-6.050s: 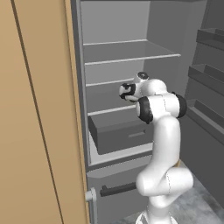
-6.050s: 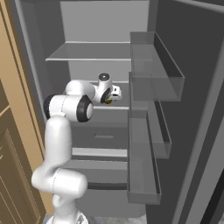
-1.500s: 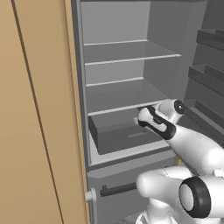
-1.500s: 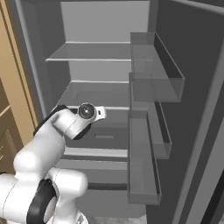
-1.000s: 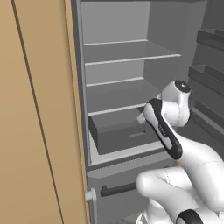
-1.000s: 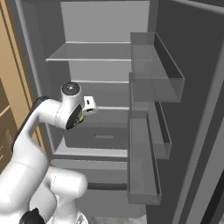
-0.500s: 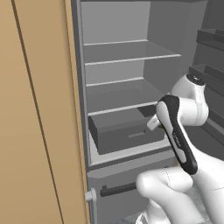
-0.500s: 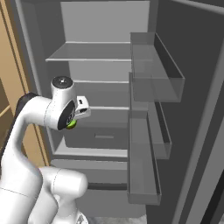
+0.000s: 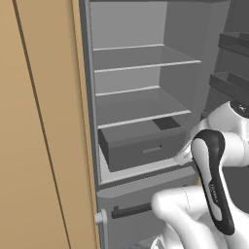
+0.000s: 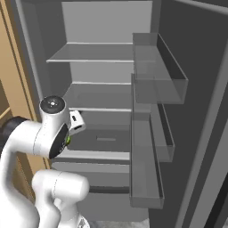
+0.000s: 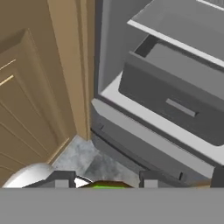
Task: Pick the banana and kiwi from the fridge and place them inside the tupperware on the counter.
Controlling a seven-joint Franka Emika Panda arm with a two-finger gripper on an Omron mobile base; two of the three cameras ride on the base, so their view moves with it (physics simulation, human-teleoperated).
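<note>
One small green fruit, the kiwi (image 11: 107,185), is being held between the two dark fingertips (image 11: 64,176) of the hand (image 11: 106,179). In the hand view only its upper edge is being shown, at the very bottom of the picture. The jaws are being kept at a middling width, closed on the fruit. In the right base view a sliver of the same green is being glimpsed (image 10: 68,140) just beside the wrist of the white arm (image 10: 40,133), low and in front of the open fridge (image 10: 104,20).

Below the hand, a patch of mottled grey floor (image 11: 83,153) is being looked down on. To its left a tan wood panel (image 11: 35,87) is being seen, standing upright just beside the fridge's side wall. The same panel (image 9: 44,121) is being shown along the left of the left base view.

Beyond the floor, the fridge's lower front is being crossed by a dark bar handle (image 9: 131,210). Above it, the dark grey drawer (image 9: 141,148) is being shown pushed in, its top open at the back. From the hand view the drawer (image 11: 170,96) is being seen near and from above, with a small pale handle on its face.

Farther in, two grey shelves (image 9: 141,58) are being seen one above the other. On the right, clear door bins (image 10: 156,67) are being carried on the inside of the opened door.
</note>
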